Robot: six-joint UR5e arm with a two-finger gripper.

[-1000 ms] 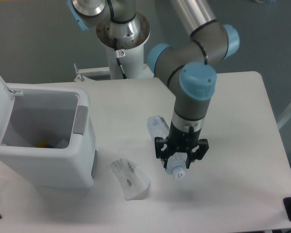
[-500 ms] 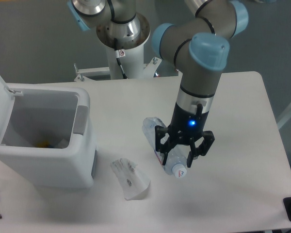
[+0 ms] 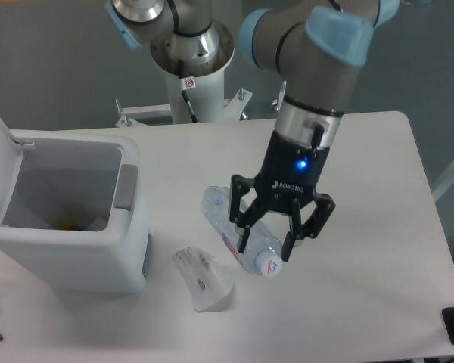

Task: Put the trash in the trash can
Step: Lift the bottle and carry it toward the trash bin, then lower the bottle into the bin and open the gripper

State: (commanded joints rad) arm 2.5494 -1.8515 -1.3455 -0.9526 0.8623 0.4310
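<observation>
White trash can sits at my left, lid up to receive waste. Right of it, a crumpled wrapper lies on the tabletop. Further right, my gripper clamps the water bottle crosswise, raised for transfer.

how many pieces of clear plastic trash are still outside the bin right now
2. The water bottle is held in the gripper above the table; the crumpled wrapper lies beside the trash can. The bin's inside is partly hidden.
</observation>
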